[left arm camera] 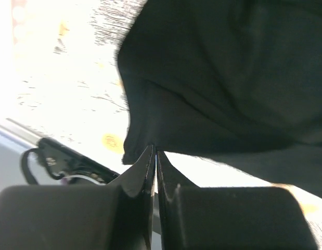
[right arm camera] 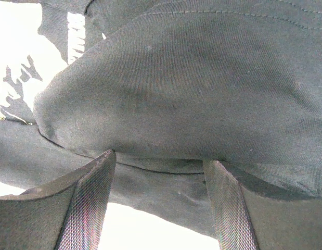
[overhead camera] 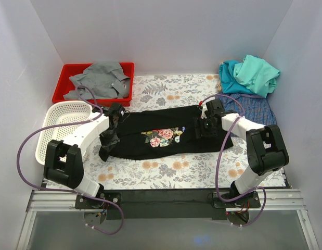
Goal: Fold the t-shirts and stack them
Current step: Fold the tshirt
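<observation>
Black t-shirt [overhead camera: 140, 147] flat, rose print [overhead camera: 163, 137] up; left gripper [left arm camera: 154, 151] pinches hem, right gripper [right arm camera: 159, 157] agape.

Blk rose tee [overhead camera: 166, 136] spread, ctr

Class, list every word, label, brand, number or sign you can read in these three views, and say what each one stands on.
No readable text in any view.
The black t-shirt: its chest print shows roses only, no words.
The tablecloth: floral pattern, no lettering; washed out in both wrist views.
The red tray and the white basket: no label or brand visible.
</observation>
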Action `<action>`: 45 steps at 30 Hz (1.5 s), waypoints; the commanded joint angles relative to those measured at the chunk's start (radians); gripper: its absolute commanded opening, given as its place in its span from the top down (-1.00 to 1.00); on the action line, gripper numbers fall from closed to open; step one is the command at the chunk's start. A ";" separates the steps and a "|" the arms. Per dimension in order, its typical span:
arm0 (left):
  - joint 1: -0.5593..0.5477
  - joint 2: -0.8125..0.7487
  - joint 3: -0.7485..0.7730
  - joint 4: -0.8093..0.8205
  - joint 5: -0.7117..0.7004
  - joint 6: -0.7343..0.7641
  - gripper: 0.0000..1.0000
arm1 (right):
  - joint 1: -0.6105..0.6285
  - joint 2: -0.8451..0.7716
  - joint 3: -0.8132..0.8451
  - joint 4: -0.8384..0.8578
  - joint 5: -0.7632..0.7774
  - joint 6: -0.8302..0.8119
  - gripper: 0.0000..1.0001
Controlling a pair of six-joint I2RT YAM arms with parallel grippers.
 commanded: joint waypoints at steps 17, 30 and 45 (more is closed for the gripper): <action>0.108 0.235 0.181 0.093 -0.082 0.234 1.00 | -0.004 0.090 0.004 0.018 0.043 -0.030 -0.49; 0.071 0.386 0.263 -0.002 -0.496 0.122 0.93 | -0.004 0.075 0.013 0.010 0.050 -0.030 -0.48; -0.096 0.460 0.407 0.470 0.180 0.352 0.88 | -0.004 -0.112 0.047 0.065 0.128 0.014 -0.52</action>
